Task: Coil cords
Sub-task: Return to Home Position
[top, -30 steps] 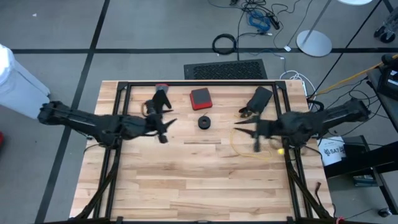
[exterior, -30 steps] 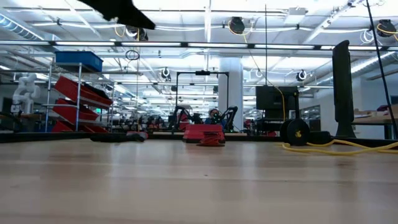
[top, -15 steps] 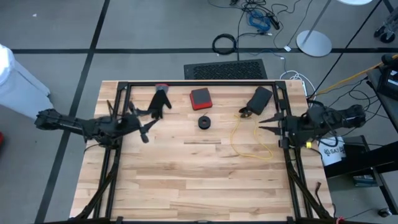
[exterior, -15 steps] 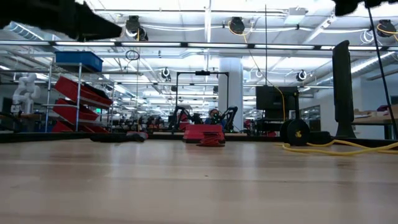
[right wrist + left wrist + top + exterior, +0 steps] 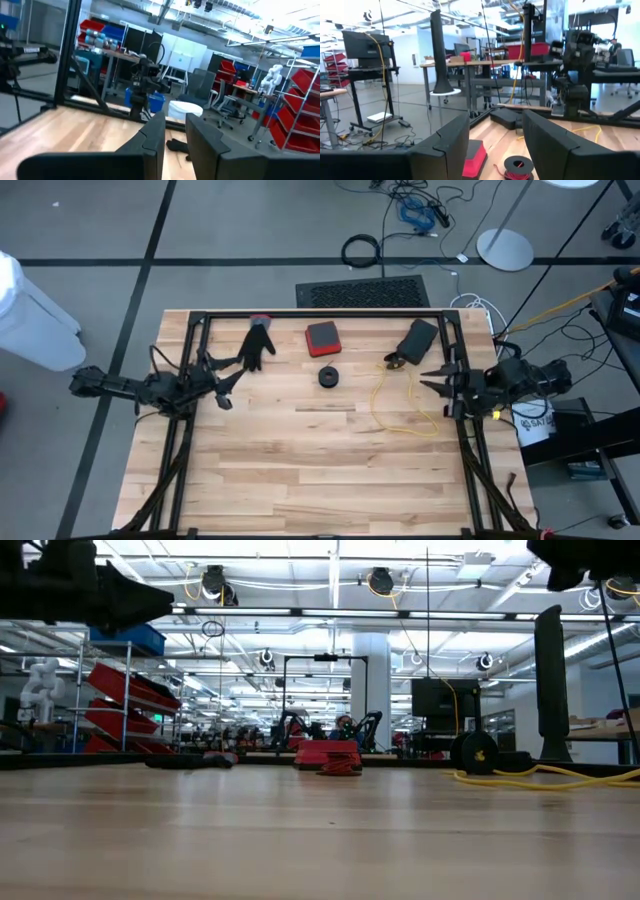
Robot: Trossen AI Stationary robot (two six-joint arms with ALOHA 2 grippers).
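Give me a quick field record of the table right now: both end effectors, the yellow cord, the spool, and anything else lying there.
left end effector: open, empty, over the table's left side
right end effector: open, empty, over the table's right side
yellow cord: loose on the wood, uncoiled, beside the right end effector
spool: between the arms, red wire wound on it
red box: just beyond the spool
black glove: next to the red box, on the left arm's side

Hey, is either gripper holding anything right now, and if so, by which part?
Nothing is held. The left gripper and the right gripper are both open and empty.
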